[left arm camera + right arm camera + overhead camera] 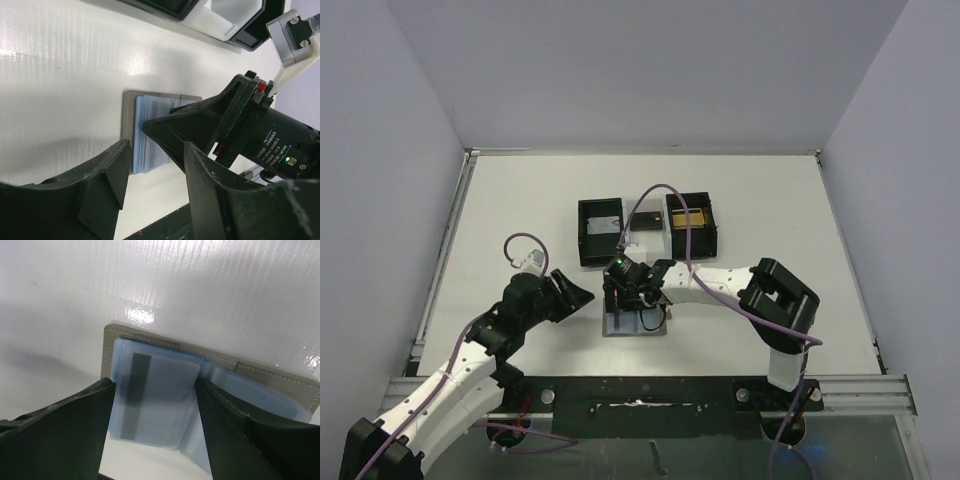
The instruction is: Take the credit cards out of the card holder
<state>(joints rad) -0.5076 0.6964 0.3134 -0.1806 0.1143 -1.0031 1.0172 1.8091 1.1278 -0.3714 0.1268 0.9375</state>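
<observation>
Straddling the uppermost credit card (161, 390), the right gripper (632, 297) sits directly over the open card holder (635, 325), which lies flat on the tabletop (520, 200) just ahead of the arm bases. Its jaws are released. One stands on each long side of the card, and a strip of blue sleeve shows between the card and the left-hand jaw, so no clamp is made yet. The card, marked by a dark stripe, is seated in a pale blue pocket. Any cards beneath it cannot be counted. This stance suits pinching the card across its width and drawing it out of the pocket.

The left gripper (572, 293) hovers just beside the holder's left edge, jaws released and empty. Judged from its position, it is placed to press the holder down during the pull. Nothing pins the holder now, so it may lift or slide with the card.

A black tray (582, 235) stands farther back, well apart from the holder, with a yellow item (688, 218) in its right compartment. The right gripper's body covers most of the holder from above, leaving the left gripper the left margin and the front part to reach.
</observation>
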